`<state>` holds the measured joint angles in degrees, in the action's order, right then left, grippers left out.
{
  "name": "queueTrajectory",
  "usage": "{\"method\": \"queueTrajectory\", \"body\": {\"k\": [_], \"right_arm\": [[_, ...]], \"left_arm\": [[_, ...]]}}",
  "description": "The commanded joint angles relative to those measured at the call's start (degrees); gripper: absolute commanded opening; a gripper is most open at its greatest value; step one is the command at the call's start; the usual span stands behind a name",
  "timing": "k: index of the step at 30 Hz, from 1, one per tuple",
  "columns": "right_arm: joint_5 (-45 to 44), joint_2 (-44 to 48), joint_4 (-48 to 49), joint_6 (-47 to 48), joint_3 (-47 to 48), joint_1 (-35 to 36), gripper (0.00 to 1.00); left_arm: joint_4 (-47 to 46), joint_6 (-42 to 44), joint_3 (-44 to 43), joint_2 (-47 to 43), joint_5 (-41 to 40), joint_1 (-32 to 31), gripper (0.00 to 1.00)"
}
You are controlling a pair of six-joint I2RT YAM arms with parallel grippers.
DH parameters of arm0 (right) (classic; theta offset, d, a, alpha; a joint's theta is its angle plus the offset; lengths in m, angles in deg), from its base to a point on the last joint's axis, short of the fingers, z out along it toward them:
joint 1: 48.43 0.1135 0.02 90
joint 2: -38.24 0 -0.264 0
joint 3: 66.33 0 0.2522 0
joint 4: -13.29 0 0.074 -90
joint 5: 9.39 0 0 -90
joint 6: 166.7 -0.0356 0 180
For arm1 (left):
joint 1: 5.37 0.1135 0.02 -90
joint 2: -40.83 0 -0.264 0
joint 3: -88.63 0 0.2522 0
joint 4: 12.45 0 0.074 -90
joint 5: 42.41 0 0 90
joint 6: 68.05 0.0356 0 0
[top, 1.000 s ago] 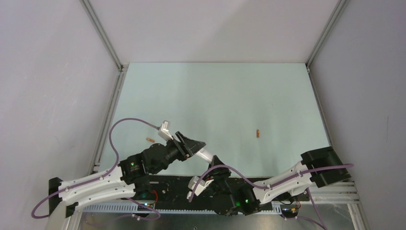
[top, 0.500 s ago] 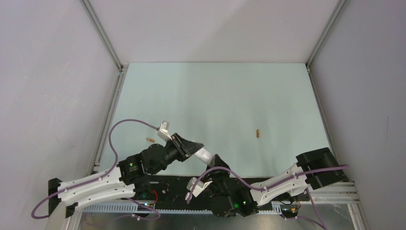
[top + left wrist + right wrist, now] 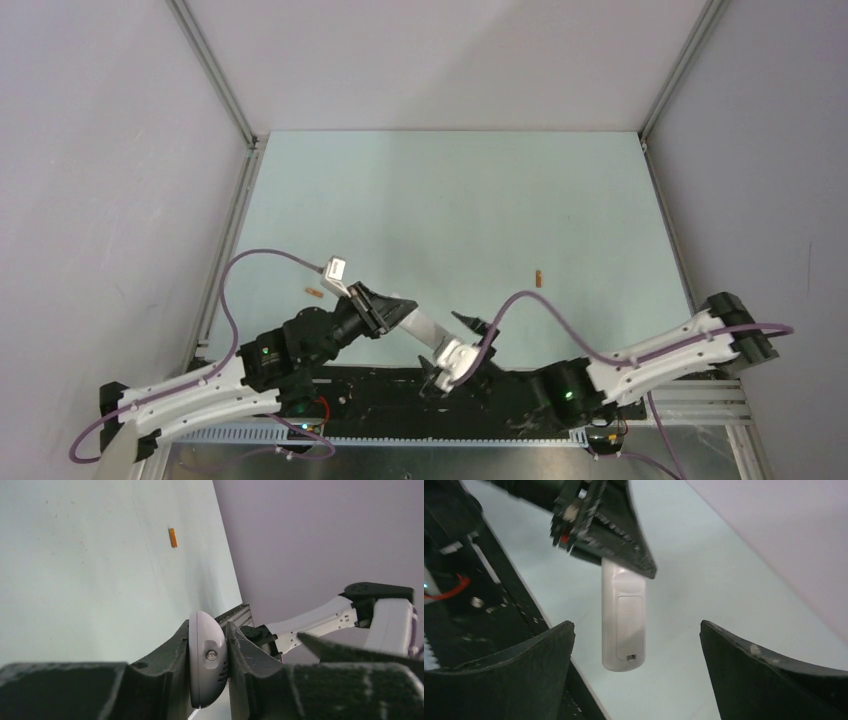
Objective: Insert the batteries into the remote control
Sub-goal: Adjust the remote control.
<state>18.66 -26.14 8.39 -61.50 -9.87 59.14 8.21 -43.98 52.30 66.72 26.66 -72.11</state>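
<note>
**A:** From above, where is the remote control (image 3: 428,326) found?

**B:** It is held off the bench (image 3: 450,200) at the near edge, with one end pinched in the left claw (image 3: 392,312). The right claw (image 3: 445,346) is spread wide just beside the free end, and nothing is touched by it. One battery (image 3: 314,292) lies near the left edge, and the other battery (image 3: 540,278) lies well apart to the right.

**A:** And from the left wrist?

**B:** The remote control (image 3: 206,665) is seen end-on, clamped by its broad faces. The right-hand battery (image 3: 172,537) lies flat on the pale, smooth sheet.

**A:** From the right wrist?

**B:** A back panel (image 3: 630,625) with a small latch (image 3: 628,656) is shown between the open fingers (image 3: 769,670). The casing is judged light, stiff and slick, and best taken across its narrow sides. The batteries are likely to roll, so they should be pinched across the middle. The bench is enclosed by plain grey walls (image 3: 120,150) and metal frame posts (image 3: 215,75).
</note>
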Motion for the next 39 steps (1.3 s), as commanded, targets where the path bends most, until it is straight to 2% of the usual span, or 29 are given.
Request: {"method": "queueTrajectory", "body": {"k": [1,3,7,11,18,25,34,39], "right_arm": [[11.74,10.01,-13.19,-18.06,2.02,-3.49,0.99],[15.23,13.12,-14.7,-22.81,1.25,-5.15,0.99],[24.59,16.75,-14.2,-26.41,-1.35,-8.92,0.99],[29.75,15.54,-12.45,-25.28,-2.19,-10.19,0.99],[28.65,8.23,-10.16,-23.14,-2.23,-11.15,0.99],[24.83,6.58,-10.79,-23.5,-2.18,-12.5,0.98],[25.33,5.34,-12.56,-24.75,-2.18,-13.7,0.86],[26.04,5.07,-13.02,-25.6,-2.18,-13.92,0.69]], "left_arm": [[-8.34,5.44,3.45,-4.06,-0.8,0.03,0.0],[-10.46,7.2,4.45,-5.32,0.3,0.03,0.0],[-12.65,11.58,4.56,-5.85,3.66,0.06,0.0],[-13.71,13.6,4.03,-4.91,6.36,0.09,0.0],[-15.75,15.16,1.49,-0.27,10.46,0.08,0.0],[-17.03,16.24,0.53,1.72,14.15,0.04,0.0],[-17.5,16.5,-0.23,1.62,15.28,0.08,0.0],[-17.61,16.69,-0.78,1.75,15.72,0.06,0.0]]}}
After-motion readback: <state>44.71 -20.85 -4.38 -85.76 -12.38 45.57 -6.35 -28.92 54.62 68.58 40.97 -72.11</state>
